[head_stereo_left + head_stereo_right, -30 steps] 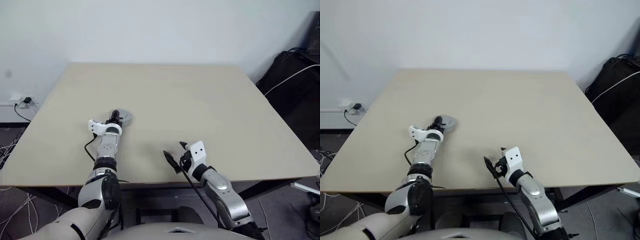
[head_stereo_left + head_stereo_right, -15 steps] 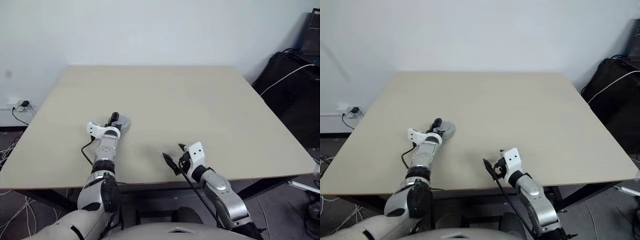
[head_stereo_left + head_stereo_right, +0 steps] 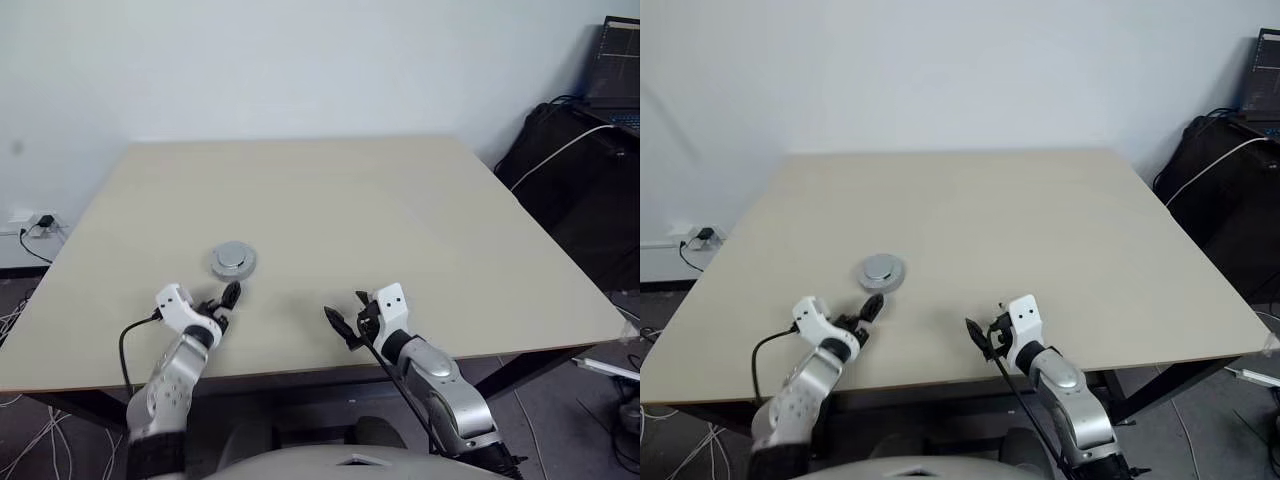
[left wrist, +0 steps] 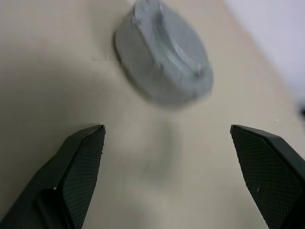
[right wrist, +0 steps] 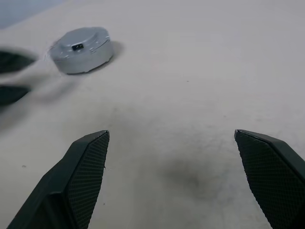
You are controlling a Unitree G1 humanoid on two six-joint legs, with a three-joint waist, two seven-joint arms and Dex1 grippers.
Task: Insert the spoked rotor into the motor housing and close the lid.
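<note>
We see the closed grey motor housing (image 3: 233, 260) on the table (image 3: 400, 220); left gripper (image 3: 222, 302) and right gripper (image 3: 345, 322) both gape wide, empty.

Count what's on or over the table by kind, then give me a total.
Grey round motor unit, lid closed: 1
Open end effectors: 2, left and right
Total: 3
</note>
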